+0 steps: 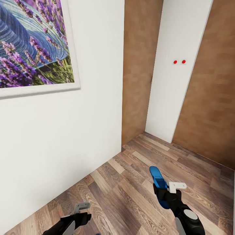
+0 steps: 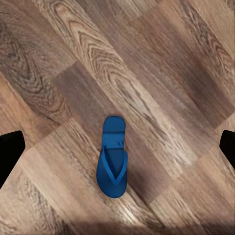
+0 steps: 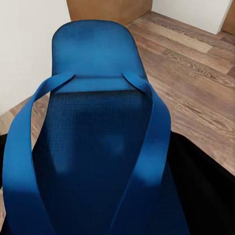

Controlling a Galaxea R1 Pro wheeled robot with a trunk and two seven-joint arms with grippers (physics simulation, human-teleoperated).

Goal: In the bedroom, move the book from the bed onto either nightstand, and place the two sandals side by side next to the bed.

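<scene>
Right gripper (image 1: 169, 192) is clamped on a bright blue flat flip-flop sandal (image 1: 159, 180), carried above the wood-plank floor (image 1: 130, 182) in the head view. Left gripper (image 1: 80, 210) hangs low near the white wall (image 1: 65, 137), which bears a framed lavender picture (image 1: 32, 42). Ahead, brown panels (image 1: 138, 65) flank a white wall section (image 1: 176, 65), boxing the corner in.

Left wrist view: the fingers sit spread apart at the edges, with a second blue sandal (image 2: 113, 156) lying flat on bare planks between them.

Right wrist view: the held sandal (image 3: 98, 132) looms close, with wall and floor beyond.
</scene>
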